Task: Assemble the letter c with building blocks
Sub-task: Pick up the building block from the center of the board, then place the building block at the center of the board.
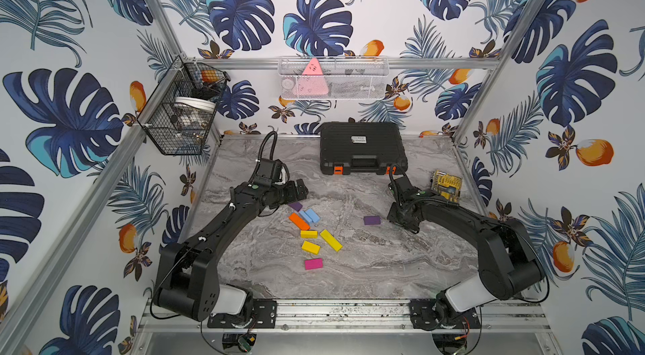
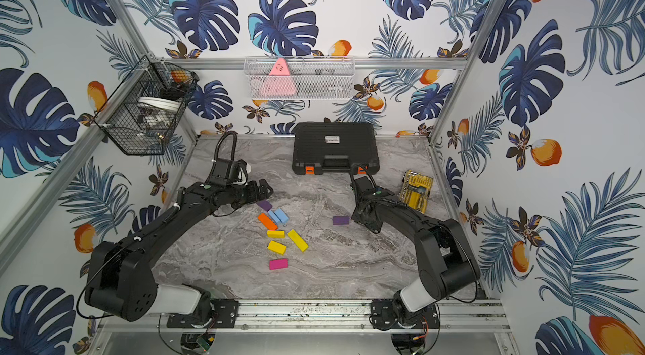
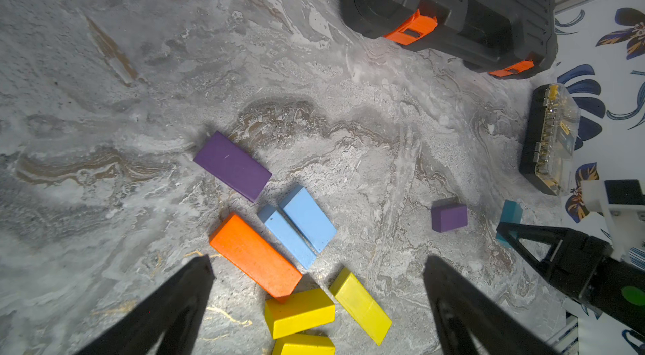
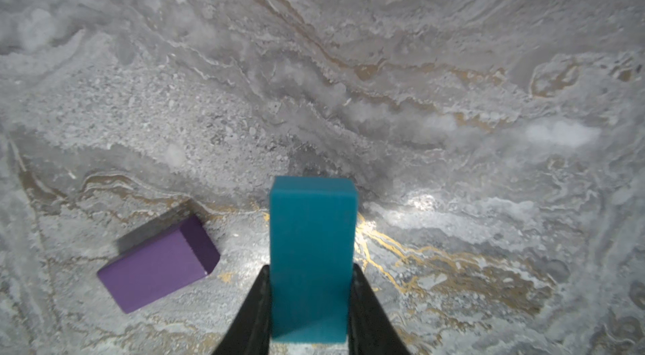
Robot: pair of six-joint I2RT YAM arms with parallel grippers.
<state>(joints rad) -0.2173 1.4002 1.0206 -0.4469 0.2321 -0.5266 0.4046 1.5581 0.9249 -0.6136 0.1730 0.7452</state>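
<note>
Two baskets hung on your walls: the black wire basket (image 1: pixel 181 105) on the left post held a white round rimmed piece (image 1: pixel 193 103) and darker items too tangled to name, and the white mesh basket (image 1: pixel 333 78) on the back rail held a pink triangle (image 1: pixel 311 70) plus small pieces too dim to tell. On the marble table (image 1: pixel 384 266) the black tool case (image 1: pixel 361 147) sat shut by the back wall, its contents hidden, and the drill-bit case (image 1: pixel 446 186) lay near the right edge with rows of bits under its clear lid. Your left arm reached in low from the near left corner, and your left gripper (image 3: pixel 319 259) hung spread wide and empty above the cluster: a purple block (image 1: pixel 296 206) nearest it, two light blue blocks (image 1: pixel 309 216) side by side, the orange block (image 1: pixel 298 221) alongside them, three yellow blocks (image 1: pixel 310 247) nearer the front, one of them the long yellow block (image 1: pixel 330 240), and the magenta block (image 1: pixel 313 263) alone beyond those. Your right arm bent in from the near right, wrist tipped down, and your right gripper (image 4: pixel 310 267) was clamped on the teal block (image 4: pixel 312 231), fingers on its long sides, just beside the second purple block (image 4: pixel 158 264) lying flat; whether the teal block touched the table, you could not tell.
</note>
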